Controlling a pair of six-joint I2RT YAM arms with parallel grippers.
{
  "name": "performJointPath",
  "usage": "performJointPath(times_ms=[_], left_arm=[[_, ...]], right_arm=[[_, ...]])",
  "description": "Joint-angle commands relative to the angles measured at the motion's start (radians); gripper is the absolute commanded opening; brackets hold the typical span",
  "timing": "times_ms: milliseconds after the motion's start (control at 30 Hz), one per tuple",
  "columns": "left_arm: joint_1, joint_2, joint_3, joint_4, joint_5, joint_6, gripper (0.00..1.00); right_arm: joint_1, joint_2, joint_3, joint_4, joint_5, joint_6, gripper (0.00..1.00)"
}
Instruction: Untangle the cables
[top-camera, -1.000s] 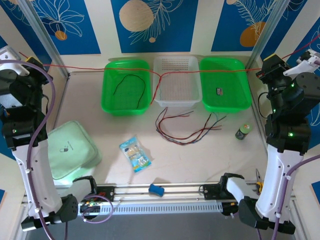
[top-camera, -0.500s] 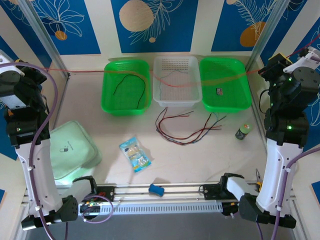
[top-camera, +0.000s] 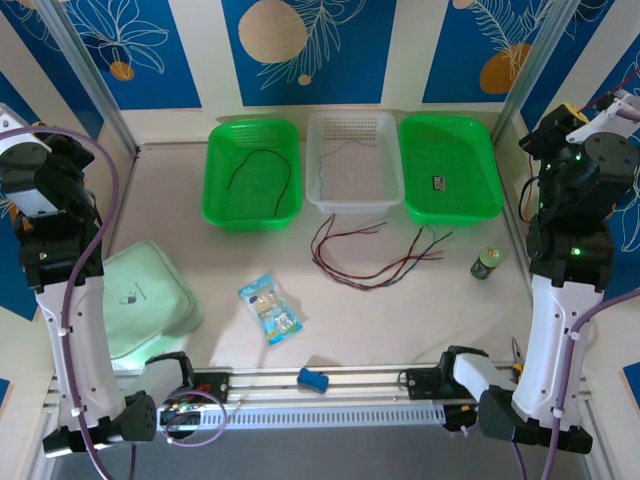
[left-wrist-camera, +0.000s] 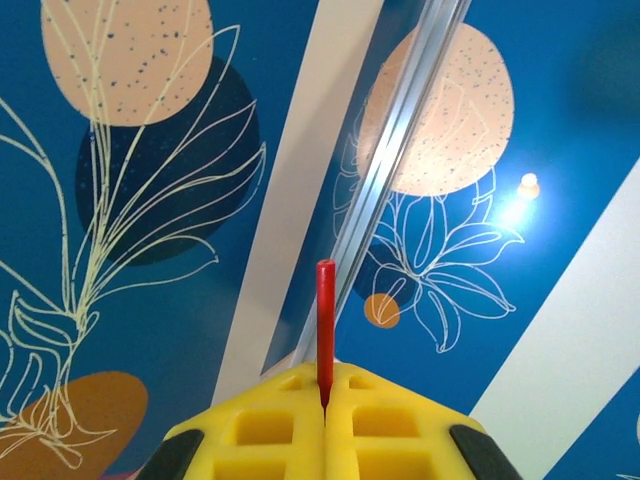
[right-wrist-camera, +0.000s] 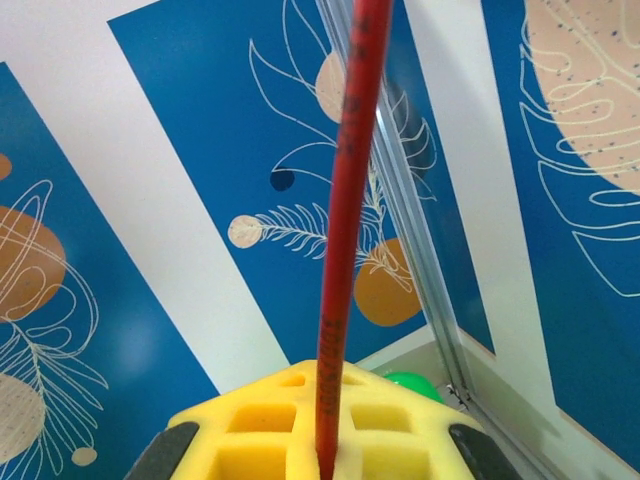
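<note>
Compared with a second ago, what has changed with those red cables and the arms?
The red cables no longer stretch tight across the baskets; both arms have shifted slightly. The left gripper and right gripper stay shut, each on its own red cable. Baskets, the cable pile and snack packet lie unchanged.

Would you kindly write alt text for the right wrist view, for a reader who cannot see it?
The yellow-tipped right gripper is shut on a thin red cable that runs up and out of the frame's top. Behind stands a blue wall mural with white stripes and pale leaf drawings, crossed by a silver metal post.
</note>
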Motion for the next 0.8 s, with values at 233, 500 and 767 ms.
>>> performJointPath(times_ms=[233,500,767], left_arm=[[-0.102,0.034,-0.039,0.442,0.562,-0.218,0.0],[-0.392,0.088,-0.024,0.541,0.425,-0.054,0.0],[-0.534,0.189,0.1,0.525,0.411,0.008,0.0]], right_arm=[[0.023,0.054,0.084,0.137,-0.158,0.033,0.0],[0.222,0.24,0.157,0.345,-0.123,-0.082,0.0],[0.224,0.468,0.41,0.333,-0.058,-0.196,0.0]])
